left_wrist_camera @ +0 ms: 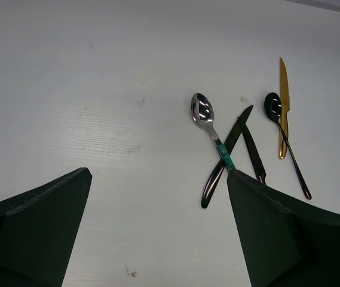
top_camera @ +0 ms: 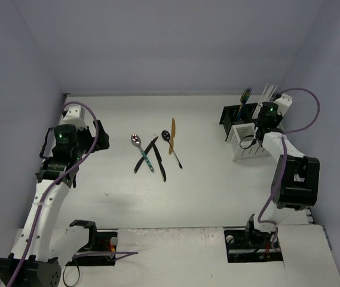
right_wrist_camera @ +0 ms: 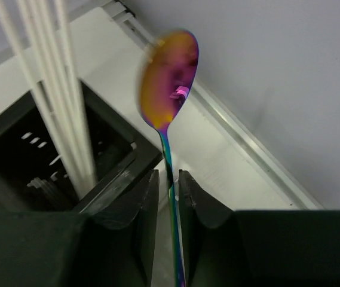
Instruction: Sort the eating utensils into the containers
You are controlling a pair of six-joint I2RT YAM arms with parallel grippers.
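Note:
Several utensils lie loose mid-table: a silver spoon [top_camera: 135,140] with a teal handle, two black knives [top_camera: 146,154], one crossing it, a black spoon [top_camera: 166,135] and a gold knife [top_camera: 172,136]. They also show in the left wrist view: the silver spoon [left_wrist_camera: 203,110], the gold knife [left_wrist_camera: 283,104]. My left gripper [left_wrist_camera: 158,173] hangs open to their left, holding nothing. At the back right stand the black container [top_camera: 232,113] and the white container [top_camera: 244,143]. My right gripper [right_wrist_camera: 168,174] is above them. Its jaws stand slightly apart around the handle of an upright iridescent spoon [right_wrist_camera: 170,78], whose bowl is blurred.
Long white utensils [right_wrist_camera: 44,72] stand in the black container [right_wrist_camera: 116,143], and blue-handled ones [top_camera: 245,95] poke out of it. The back wall and the right wall run close behind the containers. Both arm bases sit at the table's near edge.

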